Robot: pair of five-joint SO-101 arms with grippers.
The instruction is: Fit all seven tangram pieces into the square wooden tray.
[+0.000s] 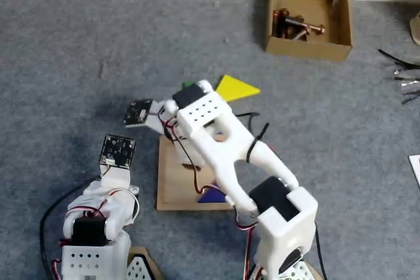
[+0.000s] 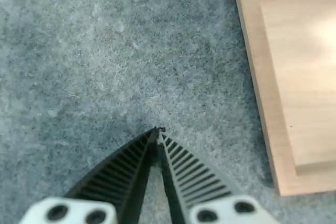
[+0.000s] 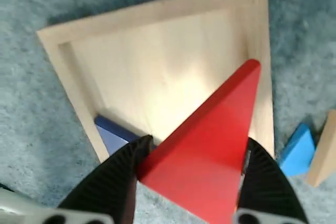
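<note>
My right gripper (image 3: 197, 145) is shut on a red triangle (image 3: 215, 124), held above the square wooden tray (image 3: 157, 82). A dark blue piece (image 3: 113, 132) lies in one corner of the tray, and the high view shows it as the blue piece (image 1: 213, 195) at the tray's (image 1: 172, 178) near edge. My right arm (image 1: 216, 136) stretches over the tray. A yellow triangle (image 1: 236, 88) and a green piece (image 1: 189, 85) lie on the carpet beyond it. My left gripper (image 2: 157, 132) is shut and empty over the carpet beside the tray's rim (image 2: 257, 77).
A light blue piece (image 3: 298, 142) and a wood-coloured piece (image 3: 323, 148) lie on the carpet just outside the tray. A cardboard box (image 1: 308, 40) with copper parts stands at the back, right of centre. Cables (image 1: 400, 73) lie at the right edge. Grey carpet covers the table.
</note>
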